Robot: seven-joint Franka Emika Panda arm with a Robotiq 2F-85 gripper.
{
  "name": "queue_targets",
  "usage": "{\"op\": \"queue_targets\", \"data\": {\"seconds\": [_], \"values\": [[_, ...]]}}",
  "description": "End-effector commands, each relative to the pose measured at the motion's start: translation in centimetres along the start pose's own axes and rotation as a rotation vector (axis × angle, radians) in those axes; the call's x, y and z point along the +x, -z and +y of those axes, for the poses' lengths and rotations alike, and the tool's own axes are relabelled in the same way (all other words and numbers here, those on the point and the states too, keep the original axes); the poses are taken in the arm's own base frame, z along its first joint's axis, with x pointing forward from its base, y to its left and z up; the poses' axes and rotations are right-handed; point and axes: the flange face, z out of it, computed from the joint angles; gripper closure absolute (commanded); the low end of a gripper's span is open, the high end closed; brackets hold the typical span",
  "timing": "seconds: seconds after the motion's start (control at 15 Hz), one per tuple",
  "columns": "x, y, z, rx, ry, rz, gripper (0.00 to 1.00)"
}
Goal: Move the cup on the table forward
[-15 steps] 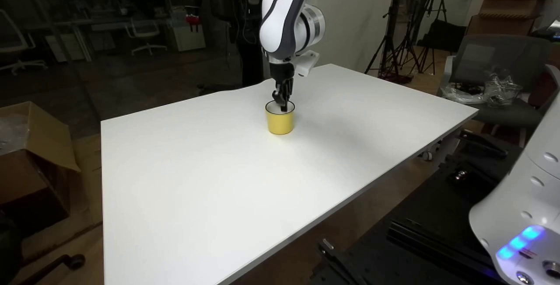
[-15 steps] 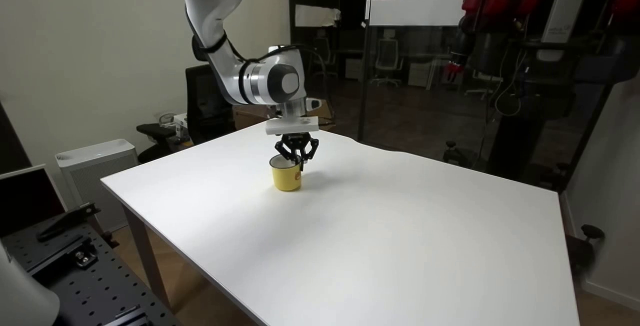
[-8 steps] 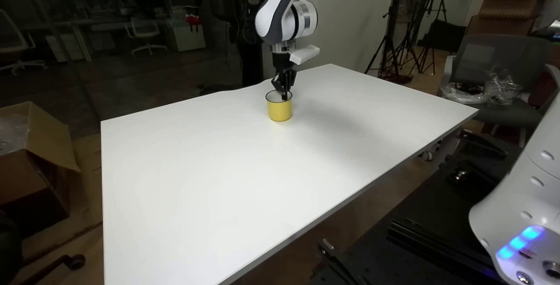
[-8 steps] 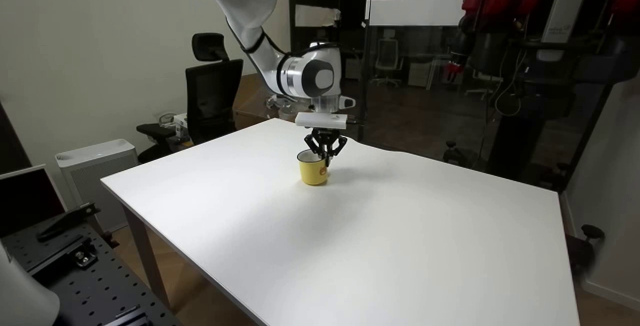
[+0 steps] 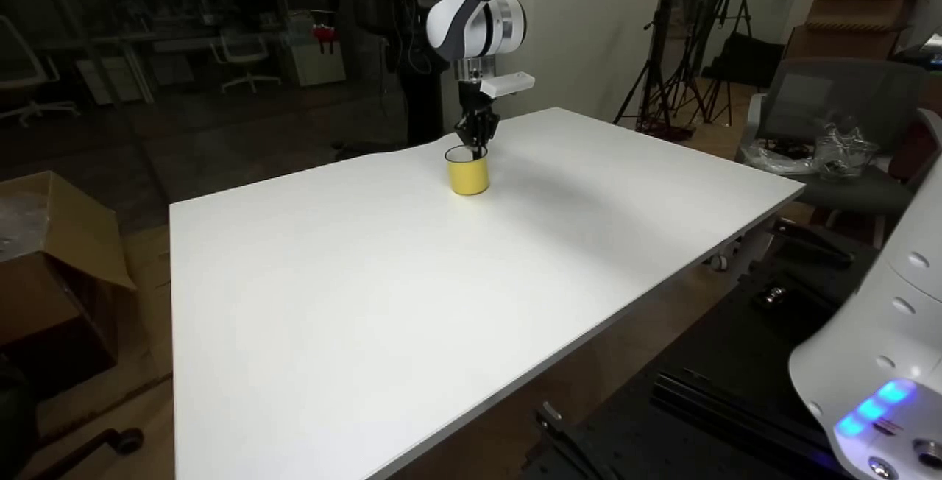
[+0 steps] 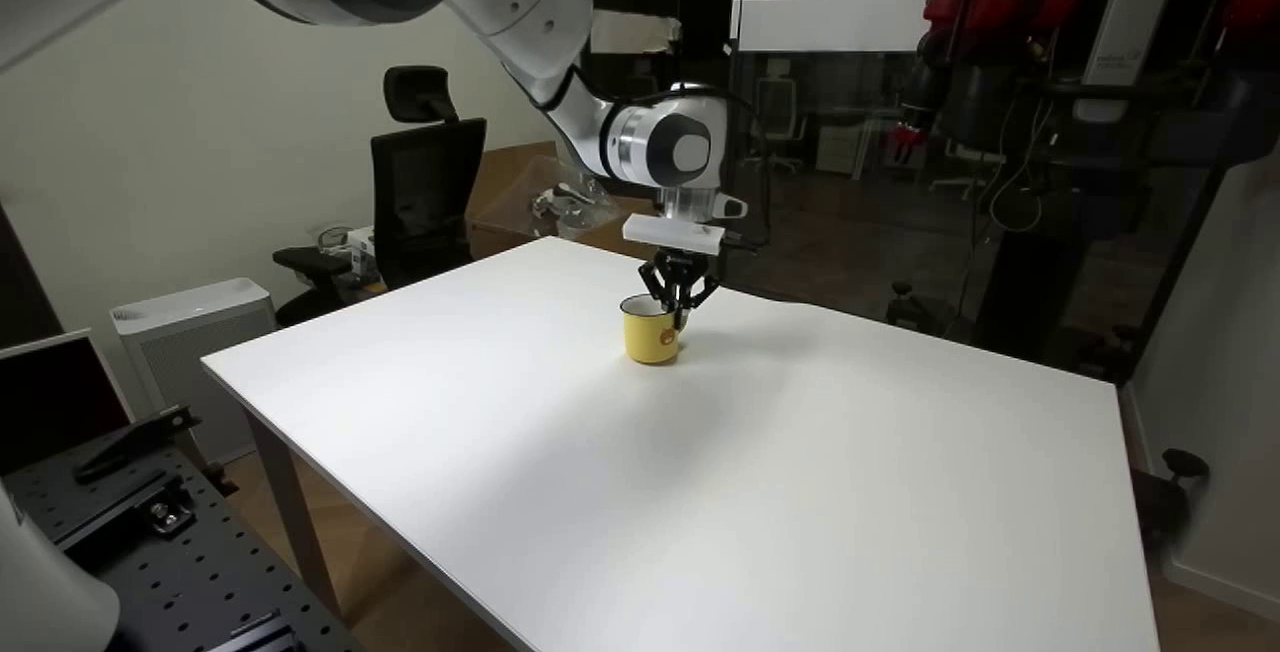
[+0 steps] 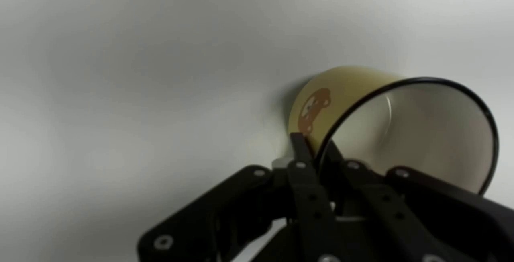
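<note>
The yellow cup point(image 5: 469, 178) is a short cylinder with a dark rim line and white inside, also seen in an exterior view point(image 6: 650, 340). It is upright with a slight tilt, at or just above the white table point(image 5: 368, 303); I cannot tell if its base touches. My gripper point(image 6: 681, 316) points down at the cup's side. In the wrist view my gripper point(image 7: 316, 146) is shut on the cup wall, one finger inside and one outside. The cup point(image 7: 433, 129) shows an orange animal print there. The fingers hide part of the rim.
The table's wavy far edge lies behind the cup, near a dark glass wall point(image 6: 840, 232). A black perforated stand point(image 6: 190, 552) with the robot's base is beside the near edge. A cardboard box point(image 5: 59, 274) and an office chair point(image 6: 425, 192) stand off the table.
The cup and gripper have moved together across the table, away from the robot's base and toward the far edge. The grip on the cup wall looks the same throughout.
</note>
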Motion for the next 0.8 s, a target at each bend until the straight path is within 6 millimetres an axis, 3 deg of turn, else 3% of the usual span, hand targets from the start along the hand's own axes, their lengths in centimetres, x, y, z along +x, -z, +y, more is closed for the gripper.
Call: {"op": "queue_targets", "data": {"seconds": [0.0, 0.07, 0.13, 0.2, 0.73], "values": [[1.9, 0.4, 0.4, 0.01, -0.04, 0.011, 0.97], [2.1, 0.4, 0.5, 0.009, -0.036, 0.012, 0.97], [2.3, 0.4, 0.5, 0.009, -0.035, 0.009, 0.64], [2.4, 0.5, 0.5, 0.009, -0.032, 0.005, 0.63], [3.3, 1.3, 0.5, -0.005, -0.024, 0.016, 0.1]]}}
